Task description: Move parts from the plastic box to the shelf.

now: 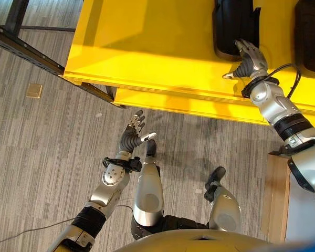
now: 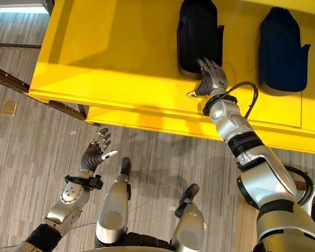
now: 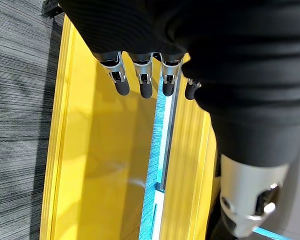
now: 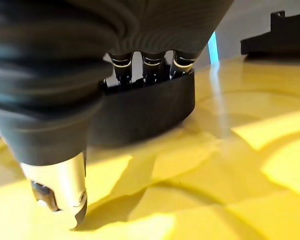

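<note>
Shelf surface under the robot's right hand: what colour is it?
Bright yellow. The shelf shows best in the right eye view.

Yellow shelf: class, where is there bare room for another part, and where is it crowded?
The yellow shelf is bare from its left edge up to the near black part. A narrower strip separates that from the second black part. Crowded where the right hand touches the near part.
</note>
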